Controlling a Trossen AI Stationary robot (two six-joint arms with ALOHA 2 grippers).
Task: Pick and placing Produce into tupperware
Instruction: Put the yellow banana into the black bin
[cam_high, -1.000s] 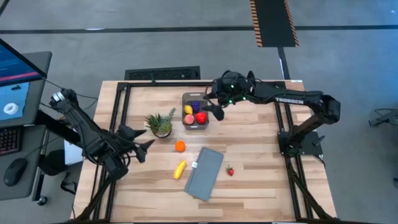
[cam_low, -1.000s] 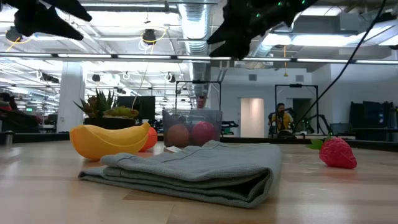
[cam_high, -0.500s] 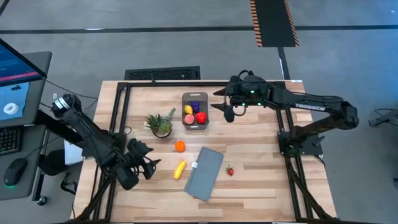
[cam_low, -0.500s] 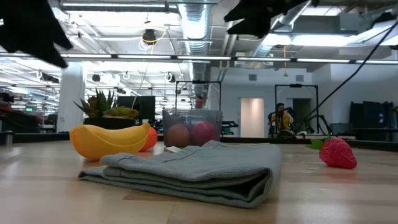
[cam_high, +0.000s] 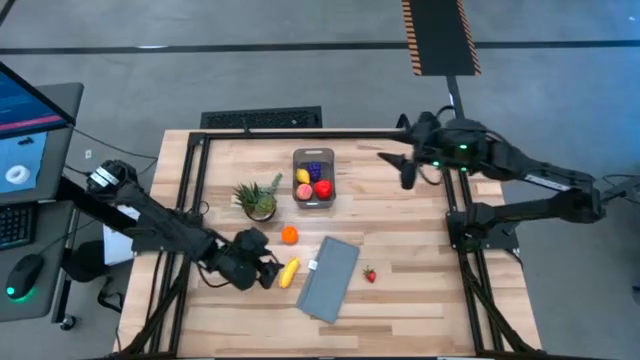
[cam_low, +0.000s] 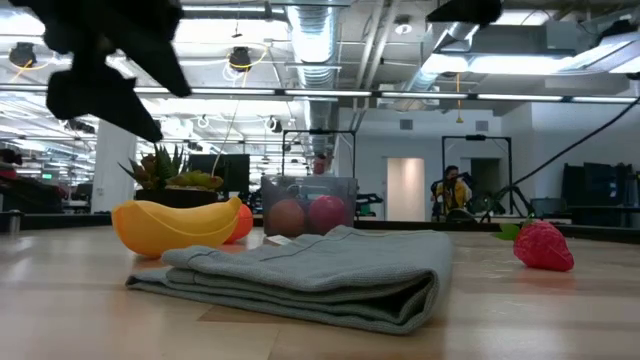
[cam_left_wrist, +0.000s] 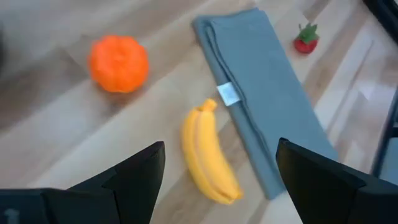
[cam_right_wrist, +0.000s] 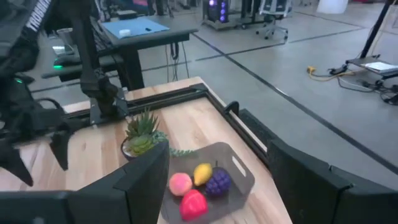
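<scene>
Curved yellow banana (cam_left_wrist: 208, 160), left tool (cam_left_wrist: 217, 171) spread above it, right tool (cam_high: 407, 172) spread

Low view: the folded grey cloth (cam_low: 300, 275) is blocking the tupperware (cam_low: 309, 205) base; only two round fruits are showing through its wall, kinds not tellable. Orange (cam_low: 238, 222) is peeking out behind the banana (cam_low: 175, 225), mostly covered. Left claw (cam_low: 105, 70) is reading as a dark blur above the banana, and the frame top is cropping the right claw (cam_low: 462, 10). A person (cam_low: 452, 190) far behind the tupperware is appearing too small to make out.
</scene>
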